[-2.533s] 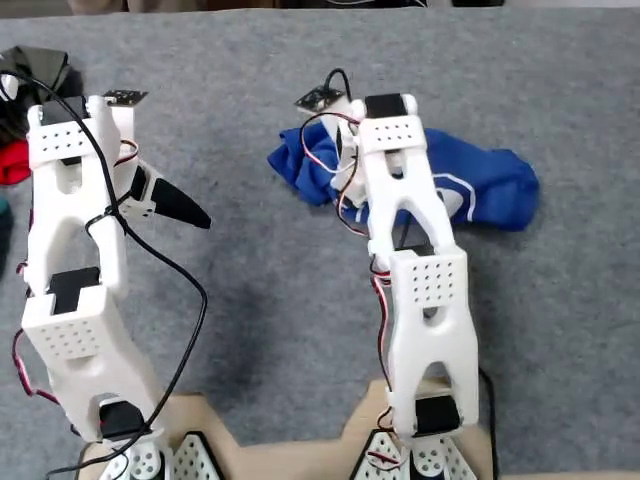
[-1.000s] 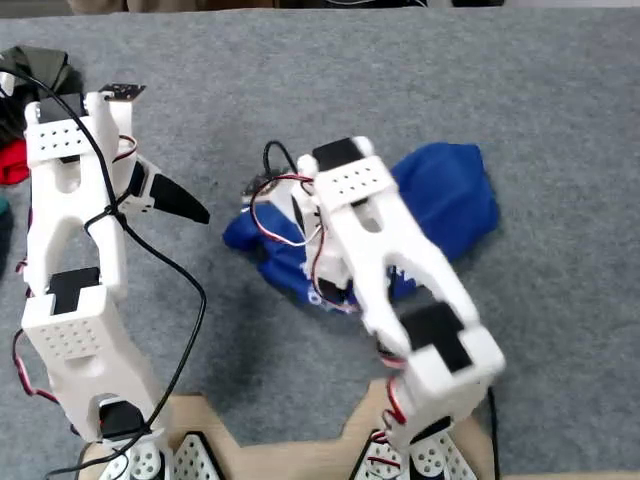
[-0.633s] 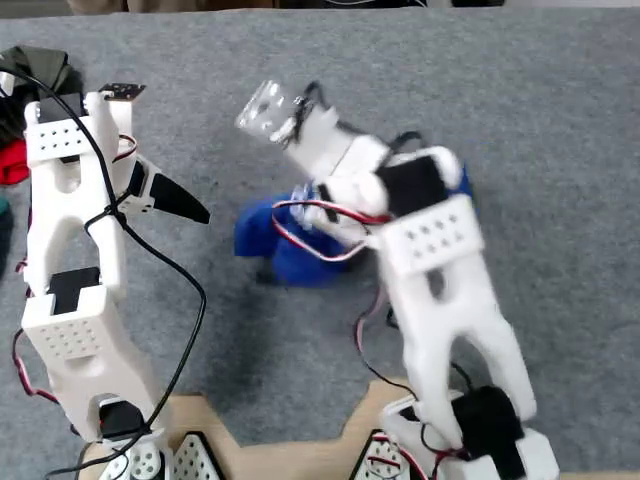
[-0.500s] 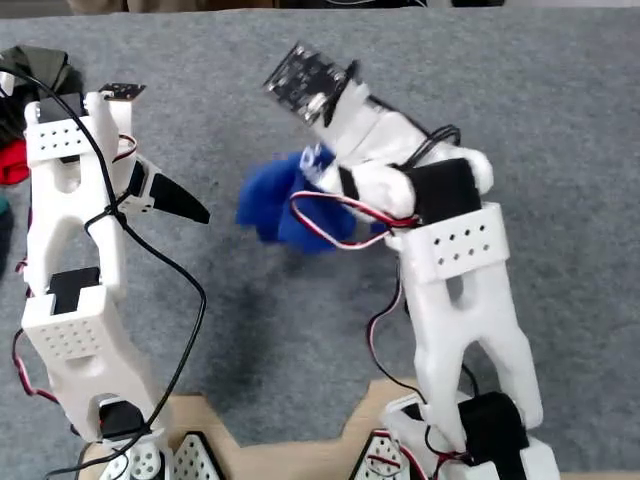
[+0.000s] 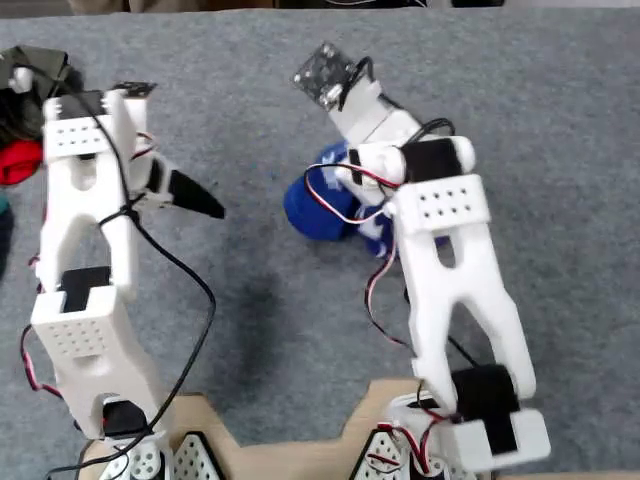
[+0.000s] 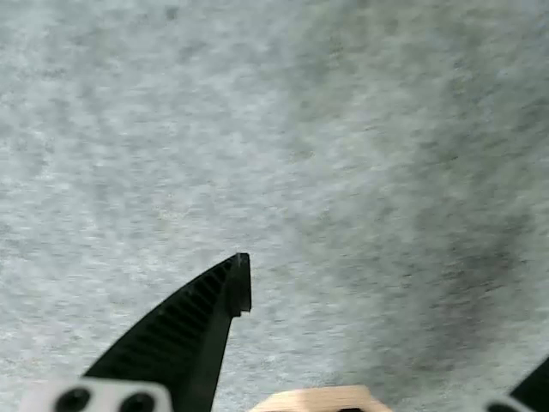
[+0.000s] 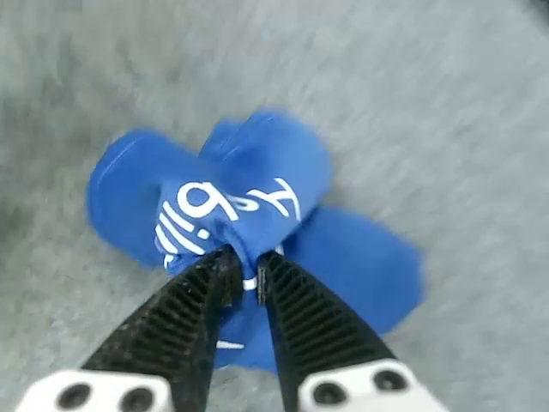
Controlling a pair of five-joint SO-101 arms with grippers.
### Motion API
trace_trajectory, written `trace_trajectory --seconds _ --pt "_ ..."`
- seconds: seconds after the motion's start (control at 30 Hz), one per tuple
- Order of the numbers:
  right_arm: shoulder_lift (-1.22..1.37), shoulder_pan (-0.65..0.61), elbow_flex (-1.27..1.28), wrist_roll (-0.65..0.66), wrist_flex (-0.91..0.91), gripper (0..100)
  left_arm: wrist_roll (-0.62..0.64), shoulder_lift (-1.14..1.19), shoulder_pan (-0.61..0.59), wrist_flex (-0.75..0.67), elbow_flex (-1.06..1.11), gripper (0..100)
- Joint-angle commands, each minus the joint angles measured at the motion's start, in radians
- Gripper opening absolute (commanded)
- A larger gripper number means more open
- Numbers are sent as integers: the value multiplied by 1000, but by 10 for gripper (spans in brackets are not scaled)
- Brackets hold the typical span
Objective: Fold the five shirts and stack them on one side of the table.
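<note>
A blue shirt (image 5: 312, 208) with white print hangs bunched up over the middle of the grey table. My right gripper (image 7: 244, 273) is shut on a fold of the blue shirt (image 7: 249, 193), which droops below the fingers above the cloth. The right arm (image 5: 440, 220) rises over it and hides part of the bundle. My left gripper (image 5: 188, 192) hovers to the left of the shirt, apart from it. In the left wrist view the left gripper (image 6: 390, 330) is open over bare grey cloth, with both black fingers (image 6: 206, 309) in sight, one only at the bottom right corner.
A pile of other shirts, one dark (image 5: 35, 72) and one red (image 5: 20, 162), lies at the far left edge behind the left arm. The grey table cover (image 5: 540, 100) stretches to the back and right. A wooden base (image 5: 265, 458) holds both arms at the front.
The right arm dragged the blue shirt from the back right toward the middle and lifted it into a hanging bunch, then swung it slightly right. The left arm shifted a little to the right.
</note>
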Motion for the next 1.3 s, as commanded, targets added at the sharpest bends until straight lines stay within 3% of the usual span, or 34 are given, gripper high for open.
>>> trace_trajectory --seconds 0.0,0.3,0.5,0.67,0.77,0.93,1.27 --pt "68 13 45 11 -14 5 87 -56 94 8 -49 520" --pt "97 -79 272 226 29 5 322 -54 150 -173 -193 520" --pt "-134 -99 417 388 21 76 476 -28 152 -341 -198 520" --pt "-410 -84 493 462 21 104 531 48 178 -393 -206 520" --pt "-549 -13 492 459 -9 106 529 87 227 -397 -207 520" --pt "-601 232 495 382 -158 108 528 162 322 -433 -290 520" --pt "-397 599 489 252 -273 108 446 412 523 -420 -594 520"
